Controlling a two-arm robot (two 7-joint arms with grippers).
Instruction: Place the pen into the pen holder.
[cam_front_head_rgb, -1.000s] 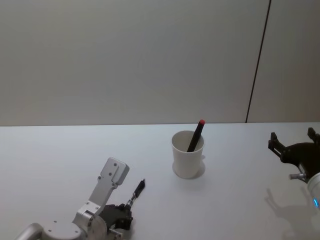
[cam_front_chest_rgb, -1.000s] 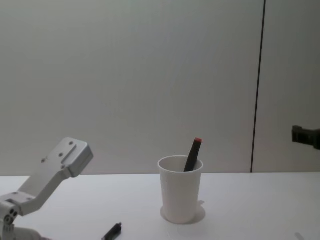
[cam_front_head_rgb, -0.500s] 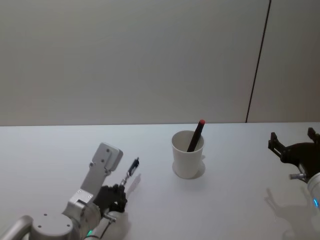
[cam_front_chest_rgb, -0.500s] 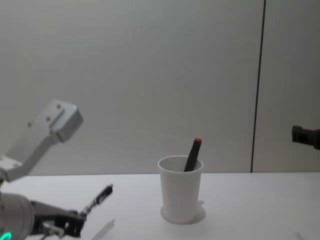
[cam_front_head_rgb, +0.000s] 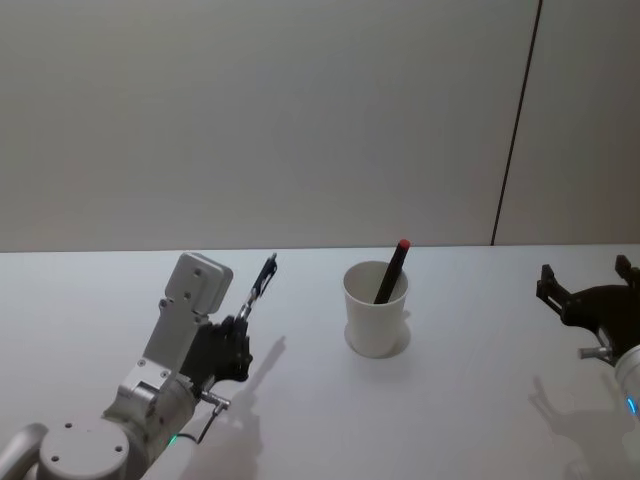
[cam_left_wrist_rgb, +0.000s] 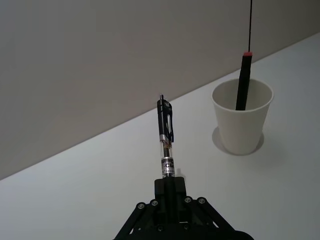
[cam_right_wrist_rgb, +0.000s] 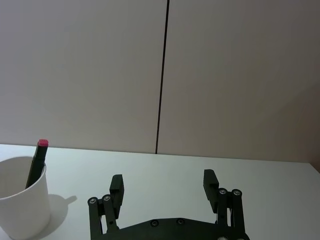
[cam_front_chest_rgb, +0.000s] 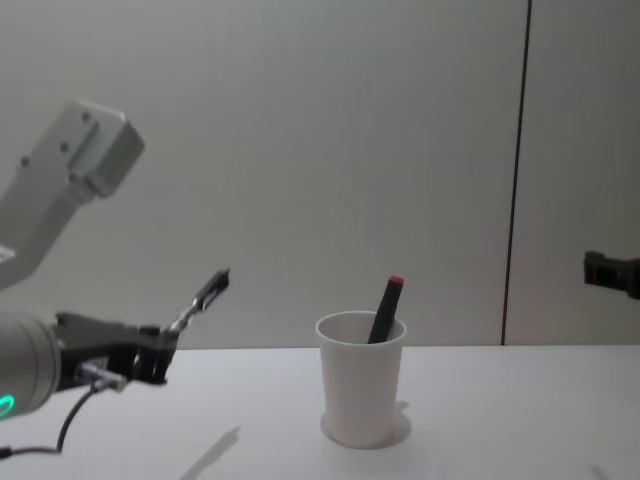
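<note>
Light: soft, even, rather dim, from overhead. Wall (cam_front_head_rgb: 300, 120) uniform grey; worktop (cam_front_head_rgb: 480, 400) is the brightest surface. Shadows all faint and soft-edged.
- Pen holder (cam_front_head_rgb: 376, 310): pale halo round the base, spreading to its right.
- Pen (cam_front_head_rgb: 258, 285) and left gripper (cam_front_head_rgb: 238, 330): diffuse shadow on the worktop just nearer.
- Right gripper (cam_front_head_rgb: 585, 272): patchy shadow below it, near side.
- Small green lamp glows on the left arm (cam_front_chest_rgb: 20, 375).

No legible text. The pen (cam_left_wrist_rgb: 165, 145), left of the pen holder (cam_left_wrist_rgb: 242, 117), carries a small white printed band with dark marks on its clear barrel; the characters can't be made out. The holder's wall is plain white.
</note>
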